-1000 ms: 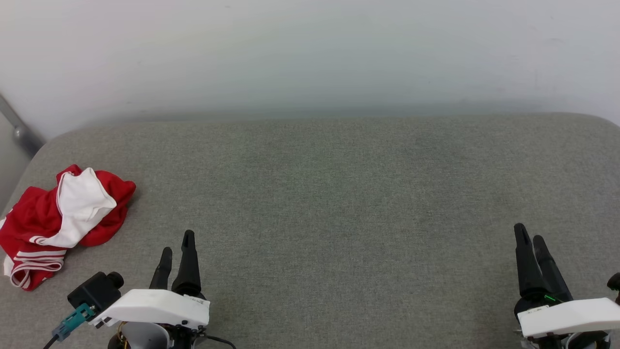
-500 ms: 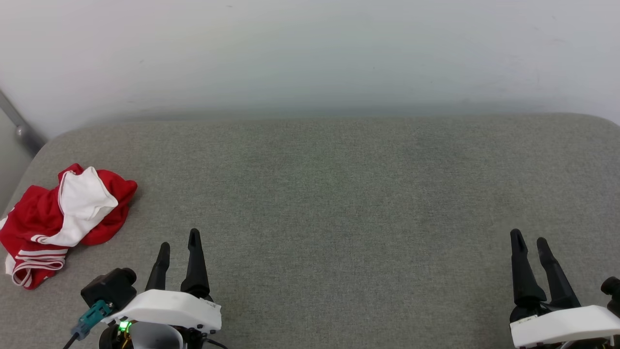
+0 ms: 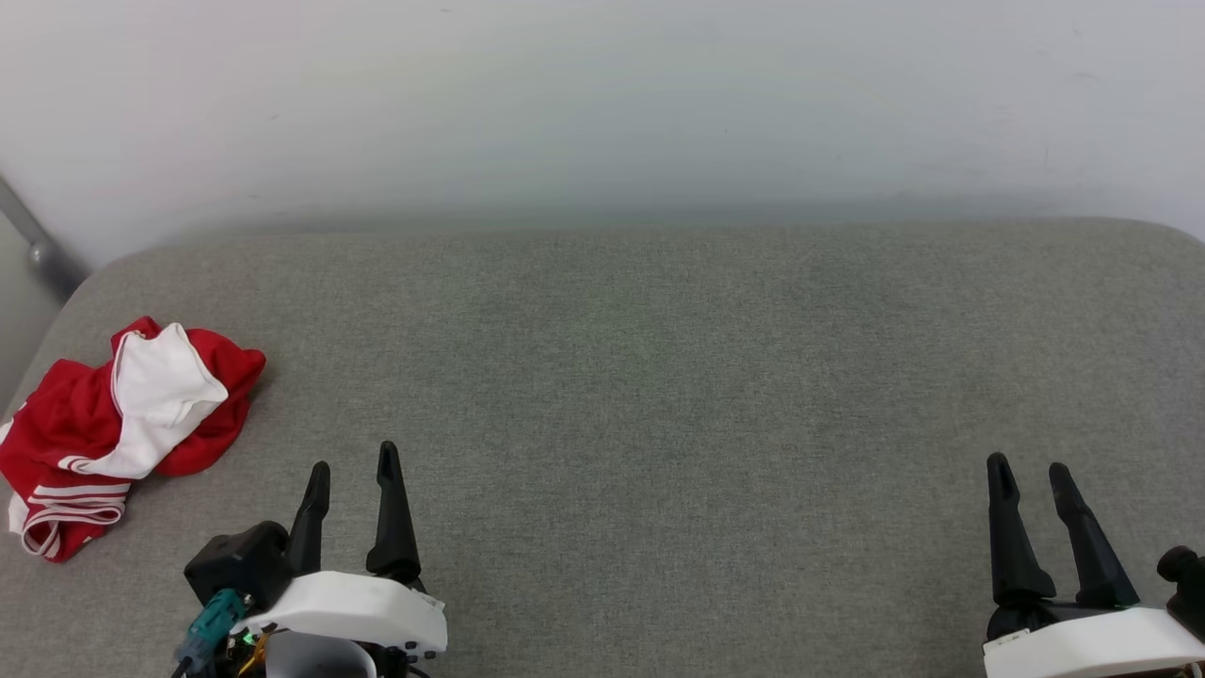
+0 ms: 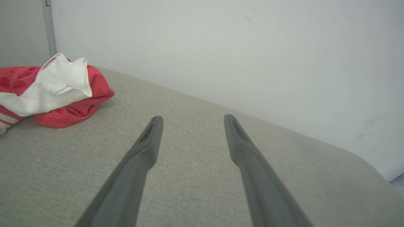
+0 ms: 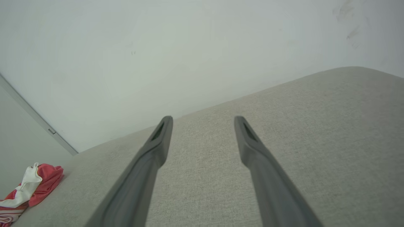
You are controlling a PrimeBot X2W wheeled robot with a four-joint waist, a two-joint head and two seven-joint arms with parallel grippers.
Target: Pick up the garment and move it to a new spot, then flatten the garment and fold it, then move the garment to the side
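Seeing the garment (image 3: 141,414) only as a crumpled heap, hiding most of its own cloth beneath folds and a white sleeve; losing its left part past the left edge in the left wrist view, and its lower end at the bottom left corner in the right wrist view; cutting off the left gripper (image 3: 354,457) at the wrist along the head view's bottom edge; cutting off the right gripper (image 3: 1027,464) likewise at the bottom right corner; losing the finger roots below both wrist views' bottom edges; losing the grey cushion (image 3: 659,377) past the right and bottom edges.
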